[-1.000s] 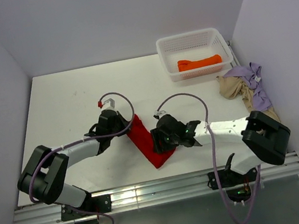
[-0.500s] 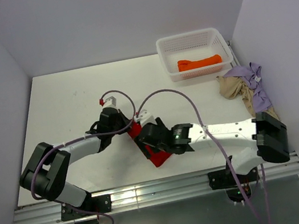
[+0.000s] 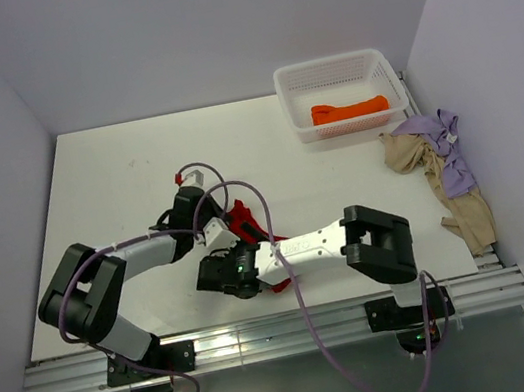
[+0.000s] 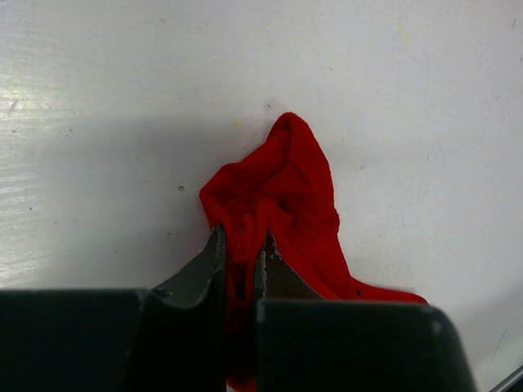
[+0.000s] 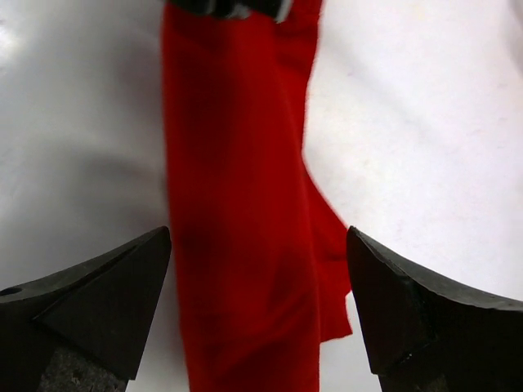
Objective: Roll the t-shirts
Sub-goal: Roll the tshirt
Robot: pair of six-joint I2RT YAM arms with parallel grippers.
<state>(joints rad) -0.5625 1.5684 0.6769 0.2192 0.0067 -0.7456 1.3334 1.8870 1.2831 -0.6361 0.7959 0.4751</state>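
Nearest the arms' bases, the right gripper shows two blunt, dark, wedge-shaped fingers. Its jaws stand wide apart. A long flat strip of the red t-shirt runs between them, and they are not closed on it. The cloth is soft, matte and smooth here, with a loose flap hanging off one side of the strip. From above, this gripper lies low over the white table, pointing left.

Just beyond it, the left gripper has its jaws narrow, pinching a crumpled end of the red t-shirt. Past the fingertips the fabric bunches into tight folds and a rounded peak. The tabletop around it is hard, pale and lightly specked.

Farther off, at the table's right edge, a beige t-shirt and a lavender t-shirt lie in one rumpled heap, the lavender draped over the beige.

At the far right corner stands a rectangular basket of white plastic mesh. It holds an orange t-shirt gathered into a long narrow bundle.

There are four t-shirts, one of each colour. There is one basket, and there are two grippers.
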